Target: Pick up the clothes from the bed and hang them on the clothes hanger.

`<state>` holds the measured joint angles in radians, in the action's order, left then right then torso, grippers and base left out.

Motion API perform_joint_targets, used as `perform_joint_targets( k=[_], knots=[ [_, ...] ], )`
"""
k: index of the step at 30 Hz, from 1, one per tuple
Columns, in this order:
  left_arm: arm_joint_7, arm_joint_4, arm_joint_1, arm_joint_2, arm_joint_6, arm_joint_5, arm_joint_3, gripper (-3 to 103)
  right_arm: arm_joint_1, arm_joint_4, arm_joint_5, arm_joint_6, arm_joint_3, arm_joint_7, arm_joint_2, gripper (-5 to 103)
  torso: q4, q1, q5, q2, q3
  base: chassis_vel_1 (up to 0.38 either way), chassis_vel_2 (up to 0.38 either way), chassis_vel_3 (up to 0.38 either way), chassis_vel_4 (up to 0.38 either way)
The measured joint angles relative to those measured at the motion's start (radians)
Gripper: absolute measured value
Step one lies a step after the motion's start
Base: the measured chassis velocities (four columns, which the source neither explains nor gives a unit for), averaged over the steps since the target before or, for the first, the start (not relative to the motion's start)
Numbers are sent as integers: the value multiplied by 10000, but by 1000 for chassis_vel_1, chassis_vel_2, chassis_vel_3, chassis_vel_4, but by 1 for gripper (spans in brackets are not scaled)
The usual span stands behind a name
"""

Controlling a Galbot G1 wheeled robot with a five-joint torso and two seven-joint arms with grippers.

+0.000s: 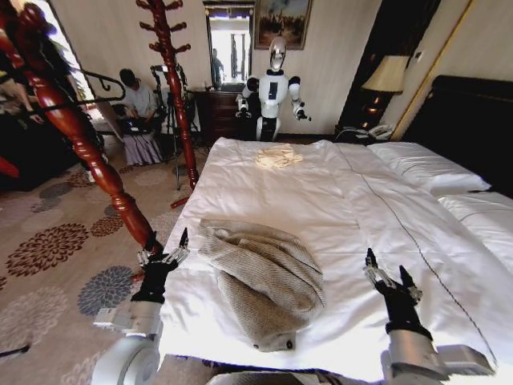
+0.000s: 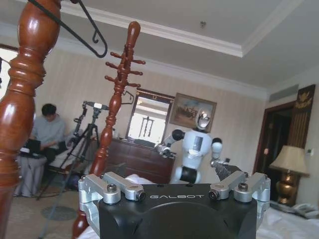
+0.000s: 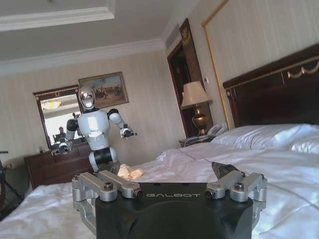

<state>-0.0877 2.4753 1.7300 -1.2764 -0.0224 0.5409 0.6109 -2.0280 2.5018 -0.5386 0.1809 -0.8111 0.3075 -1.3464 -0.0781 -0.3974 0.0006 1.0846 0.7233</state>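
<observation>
Both tools, left tool [image 1: 164,253] and right tool [image 1: 388,271], are hovering apart beside the clothes [image 1: 260,277] on the bed [image 1: 337,192]; grabbing probably comes next.

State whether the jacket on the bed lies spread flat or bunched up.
Bunched up: the jacket sits in a rumpled heap on the bed, sleeves tucked under.

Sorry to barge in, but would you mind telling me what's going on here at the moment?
The robot stands at the side of the bed, where a grey-beige jacket lies crumpled on the white duvet. Nothing is being held yet. The left gripper hovers open by the bed's edge, next to a red wooden coat stand; the right gripper hovers open over the duvet. A black hanger hangs on the stand. A smaller cream garment lies farther across the bed.
</observation>
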Motion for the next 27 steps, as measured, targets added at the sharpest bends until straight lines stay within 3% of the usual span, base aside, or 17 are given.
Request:
perform_joint_targets(
  k=[3,7,10,14,17,18,22,23,26,27],
  knots=[
    [37,247,65,125,244,774,150,100,-125,0,1660,-13,-16,147,-31,100,-2,2,-6,0,-1,0,0,0,0],
    [89,251,21,-113,161,537,79,100,177,-147,3685,498,13,-258,-200,100,2,1,-5,0,0,0,0,0,0],
    [143,253,20,-302,138,275,15,100,233,-198,3728,511,273,-306,-221,100,0,1,-3,0,0,0,0,0,0],
    [168,134,-6,-431,35,71,5,100,276,-232,2929,154,566,46,-73,100,1,1,-6,0,0,0,0,0,0],
    [188,-46,6,-569,-105,-181,4,100,420,-191,1088,-610,757,802,197,100,0,0,-4,0,0,0,0,0,0],
    [188,-46,6,-569,-105,-181,4,100,420,-191,1088,-610,757,802,197,100,0,0,-4,0,0,0,0,0,0],
    [260,-31,112,-621,-229,-617,103,100,482,-24,-845,-1513,1013,1600,417,100,0,1,-6,0,0,0,0,0,0],
    [260,-31,112,-621,-229,-617,103,100,482,-24,-845,-1513,1013,1600,417,100,0,1,-6,0,0,0,0,0,0],
    [211,-99,197,-766,-294,-894,283,100,708,-19,-4188,-3260,1249,3092,585,100,0,0,-4,0,0,0,0,0,0],
    [211,-99,197,-766,-294,-894,283,100,708,-19,-4188,-3260,1249,3092,585,100,0,0,-4,0,0,0,0,0,0]
  ],
)
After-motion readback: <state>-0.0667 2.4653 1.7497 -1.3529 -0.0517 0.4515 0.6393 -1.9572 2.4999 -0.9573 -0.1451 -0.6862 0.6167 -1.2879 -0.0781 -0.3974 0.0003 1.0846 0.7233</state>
